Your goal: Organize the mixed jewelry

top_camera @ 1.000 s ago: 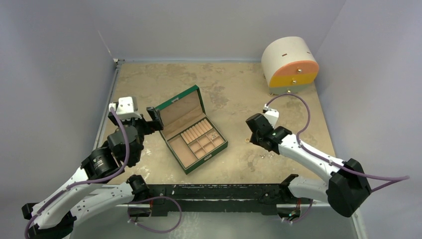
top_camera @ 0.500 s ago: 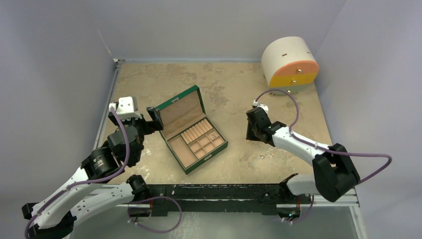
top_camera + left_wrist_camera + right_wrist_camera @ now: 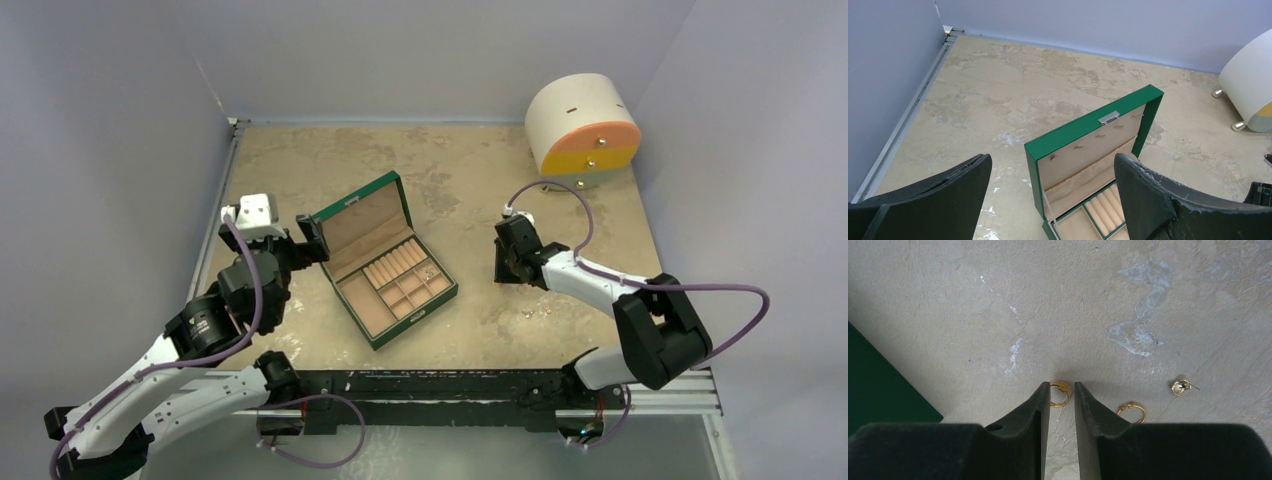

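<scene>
A small gold ring (image 3: 1060,394) lies flat on the table between the tips of my right gripper (image 3: 1062,385). The jaws stand a narrow gap apart, the left tip touching the ring. A second gold ring (image 3: 1132,410) and a shiny earring (image 3: 1179,386) lie to its right. In the top view my right gripper (image 3: 500,270) points down at the table right of the open green box (image 3: 390,270), with tiny pieces (image 3: 530,312) nearby. My left gripper (image 3: 310,235) is wide open and empty at the box's left corner, its lid (image 3: 1088,127) ahead of it.
The round white-and-orange drawer cabinet (image 3: 583,130) stands at the back right and also shows in the left wrist view (image 3: 1253,85). Walls bound the table on the left, back and right. A corner of the green box (image 3: 878,385) shows at the left in the right wrist view.
My right arm has folded in and brought its gripper left and down onto the table over the gold ring. The left arm has not moved.
</scene>
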`<state>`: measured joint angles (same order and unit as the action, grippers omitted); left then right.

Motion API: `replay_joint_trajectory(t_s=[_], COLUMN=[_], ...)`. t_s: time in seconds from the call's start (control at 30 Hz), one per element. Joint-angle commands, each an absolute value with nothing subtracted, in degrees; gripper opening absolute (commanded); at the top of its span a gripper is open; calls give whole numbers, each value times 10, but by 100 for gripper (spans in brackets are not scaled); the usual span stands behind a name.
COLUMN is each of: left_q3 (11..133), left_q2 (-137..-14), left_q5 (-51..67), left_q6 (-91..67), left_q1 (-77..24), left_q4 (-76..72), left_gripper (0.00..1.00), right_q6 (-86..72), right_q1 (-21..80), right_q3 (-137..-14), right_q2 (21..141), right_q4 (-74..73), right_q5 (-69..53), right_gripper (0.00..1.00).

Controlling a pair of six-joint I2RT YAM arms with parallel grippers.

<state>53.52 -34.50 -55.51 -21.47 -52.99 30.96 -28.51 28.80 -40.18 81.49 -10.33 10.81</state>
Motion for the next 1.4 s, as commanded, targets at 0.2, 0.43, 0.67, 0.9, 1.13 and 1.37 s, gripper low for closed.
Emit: replay_joint_trajectory(t_s=[0.2, 0.43, 0.67, 0.9, 1.13, 1.37], left_q3=[536, 536, 536, 536, 537, 556], left_q2=[-352, -353, -350, -349, -350, -356], left_q5=[-559, -560, -559, -558, -548, -486], left_q6=[-215, -215, -215, -216, -218, -257], left_q1=[-528, -528, -528, -528, -528, -528], left_q4=[296, 296, 296, 295, 294, 303], left_gripper=[92, 93, 93, 93, 92, 92], right_q6=[-275, -276, -281, -292, -287, -311], right_q1=[283, 282, 282, 282, 283, 329], right_q3=[-398, -405, -405, -402, -414, -439], right_q2=[819, 835, 834, 816, 772, 687], right_q4=[-95, -100, -107, -121, -127, -146], right_q5=[96, 93, 91, 88, 80, 55], right_gripper=[25, 23, 8, 0, 0, 0])
